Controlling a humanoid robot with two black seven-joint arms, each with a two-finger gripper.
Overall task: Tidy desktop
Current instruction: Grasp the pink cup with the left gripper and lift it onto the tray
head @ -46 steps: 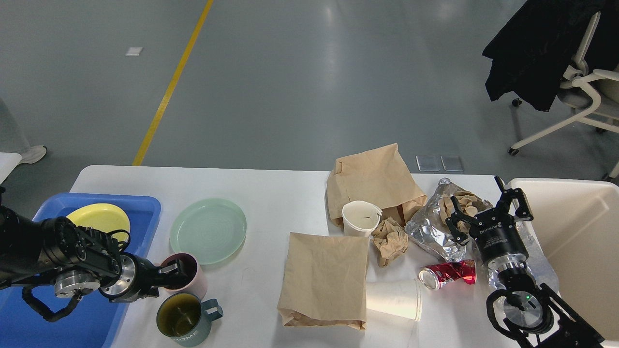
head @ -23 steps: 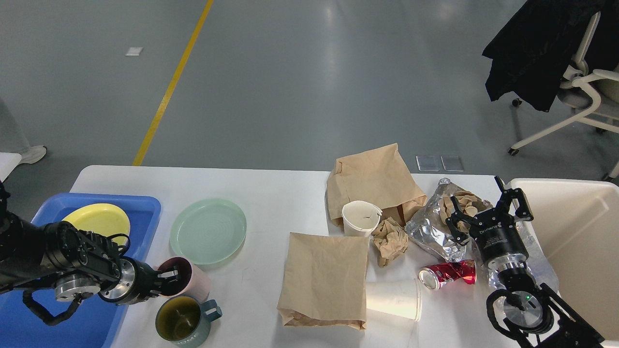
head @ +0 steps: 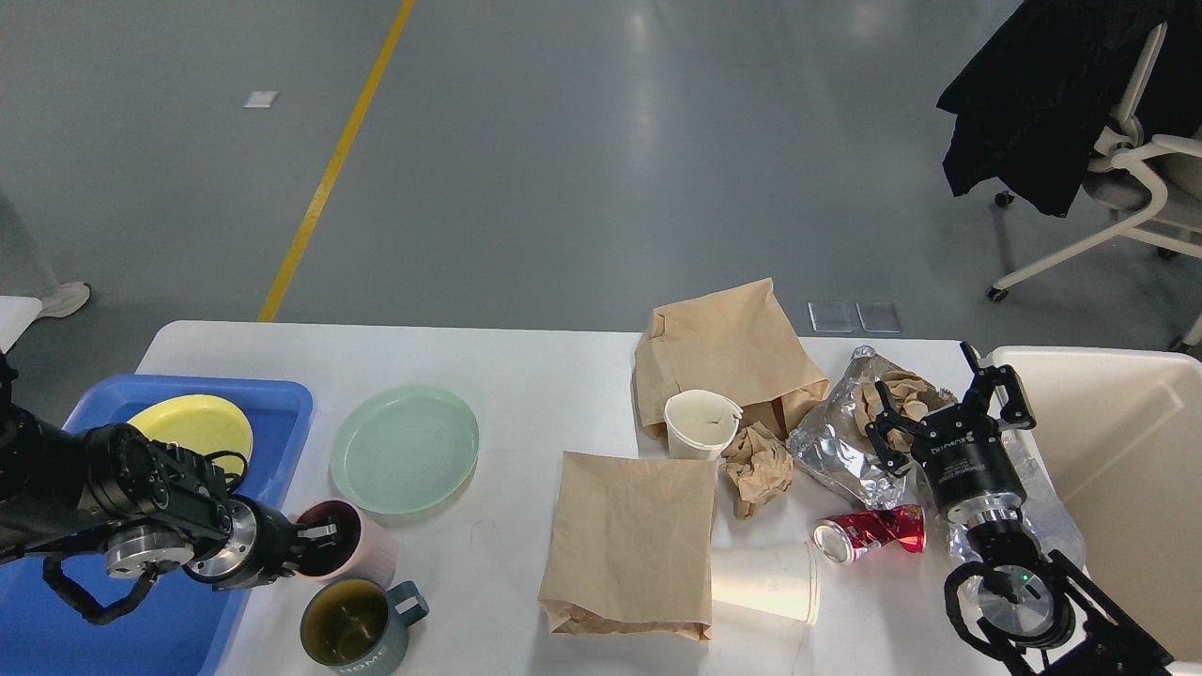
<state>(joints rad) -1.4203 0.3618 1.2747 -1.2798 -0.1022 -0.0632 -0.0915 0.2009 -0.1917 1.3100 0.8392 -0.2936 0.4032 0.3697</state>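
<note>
Judging progress: early. Left pincer (head: 315, 543) clamps the rim of a pink ceramic mug (head: 352, 549), beside the blue plastic tray (head: 282, 404) holding one yellow plate (head: 192, 424). Right pincer (head: 944, 413) hangs spread apart over crumpled foil (head: 836, 451). Paper bags, cups and a can litter the white rectangular desktop (head: 526, 366) between them.

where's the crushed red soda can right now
In the head view the crushed red can lies on its side on the desktop, right of centre, between the tipped white paper cup and the right hand.
</note>
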